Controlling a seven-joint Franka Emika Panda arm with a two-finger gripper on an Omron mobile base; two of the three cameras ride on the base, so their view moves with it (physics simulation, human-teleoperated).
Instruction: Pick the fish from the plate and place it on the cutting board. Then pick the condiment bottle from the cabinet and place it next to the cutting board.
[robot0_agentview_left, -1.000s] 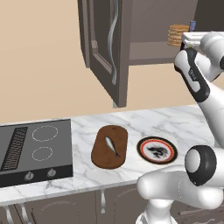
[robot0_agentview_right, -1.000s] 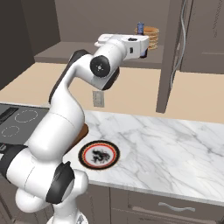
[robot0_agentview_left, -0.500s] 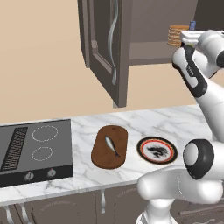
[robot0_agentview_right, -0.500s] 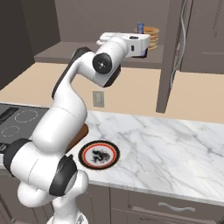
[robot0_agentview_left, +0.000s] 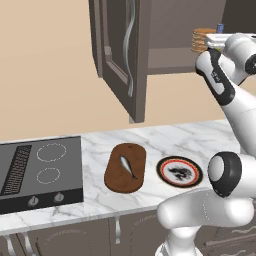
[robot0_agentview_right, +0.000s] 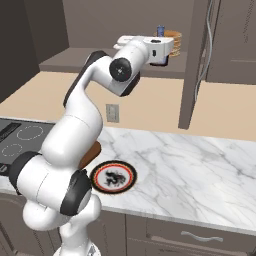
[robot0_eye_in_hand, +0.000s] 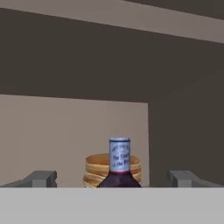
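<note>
Reaching deeper into the dark grey-brown wall cabinet (robot0_agentview_left: 125, 55), the gripper (robot0_eye_in_hand: 112, 179) has centred its wide-open, empty fingers (robot0_eye_in_hand: 41, 178) on the small dark condiment bottle (robot0_eye_in_hand: 119, 162); grasp comes next.

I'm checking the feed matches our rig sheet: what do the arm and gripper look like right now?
A glossy white arm of rounded, tube-like segments, with dark grey-black bands and round dark caps at the joints. The hand is a boxy white block. The gripper has two small, blocky dark grey finger tips. I can see no cables or readable markings.
</note>
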